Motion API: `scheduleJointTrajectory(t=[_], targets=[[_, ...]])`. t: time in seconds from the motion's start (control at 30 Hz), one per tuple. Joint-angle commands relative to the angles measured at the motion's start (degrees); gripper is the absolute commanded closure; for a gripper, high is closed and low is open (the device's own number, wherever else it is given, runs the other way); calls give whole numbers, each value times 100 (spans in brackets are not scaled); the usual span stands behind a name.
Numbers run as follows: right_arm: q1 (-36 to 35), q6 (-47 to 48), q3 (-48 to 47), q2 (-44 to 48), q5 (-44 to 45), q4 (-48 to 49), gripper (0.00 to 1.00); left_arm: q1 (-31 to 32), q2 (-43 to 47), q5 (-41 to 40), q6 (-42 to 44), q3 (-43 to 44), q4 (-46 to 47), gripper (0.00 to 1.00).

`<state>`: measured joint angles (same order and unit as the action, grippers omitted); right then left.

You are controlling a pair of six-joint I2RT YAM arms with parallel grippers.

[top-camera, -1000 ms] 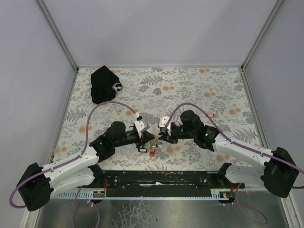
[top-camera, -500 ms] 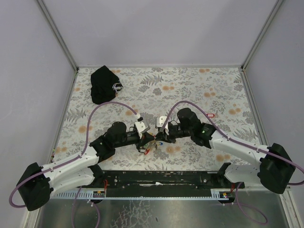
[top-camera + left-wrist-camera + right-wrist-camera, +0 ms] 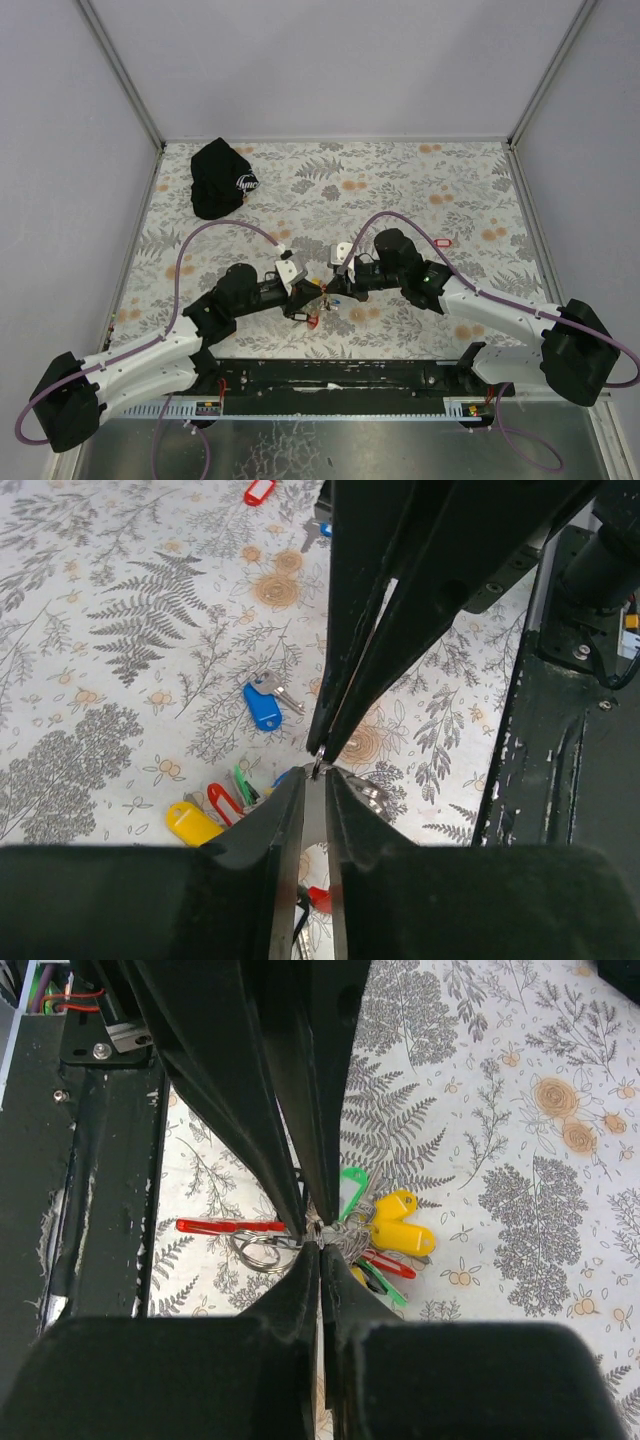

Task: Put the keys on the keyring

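Observation:
My left gripper [image 3: 316,292] and right gripper [image 3: 327,289] meet tip to tip near the table's front middle. Only the right is shut on the thin keyring [image 3: 317,766], which also shows in the right wrist view [image 3: 318,1232]. Yellow [image 3: 402,1225], green [image 3: 352,1179] and red [image 3: 386,1264] tagged keys hang bunched from it. They also show in the left wrist view, yellow tag [image 3: 192,823] and red tag [image 3: 222,802]. The red plastic piece [image 3: 230,1226] with wire loops [image 3: 256,1252] lies beside the tips. A loose blue-tagged key [image 3: 264,706] lies on the cloth just beyond.
A black cap with a white logo [image 3: 222,178] lies at the back left. A lone small red tag [image 3: 445,240] lies at the right, also in the left wrist view [image 3: 258,492]. The black base rail [image 3: 330,375] runs along the near edge.
My left gripper has barely moved while my right gripper has moved slightly left. The two sets of tips stay together at the key bunch.

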<state>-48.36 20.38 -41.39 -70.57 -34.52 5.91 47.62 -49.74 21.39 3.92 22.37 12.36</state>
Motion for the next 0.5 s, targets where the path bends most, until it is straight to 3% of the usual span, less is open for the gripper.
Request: scheduleJointTrajectory(t=[0.0,0.23,0.47], targets=[[94,-521,466,175,-74,1219,100,-47,569,-469,-416,-575,1182,84],[99,-1483,1495,218,151,3440,100,-559,1312,-551,-1548,-1846,3072,79],[99,-2060,2134,61,402,5017,100,-639,677,-393,-2080,-2356,4598,76]])
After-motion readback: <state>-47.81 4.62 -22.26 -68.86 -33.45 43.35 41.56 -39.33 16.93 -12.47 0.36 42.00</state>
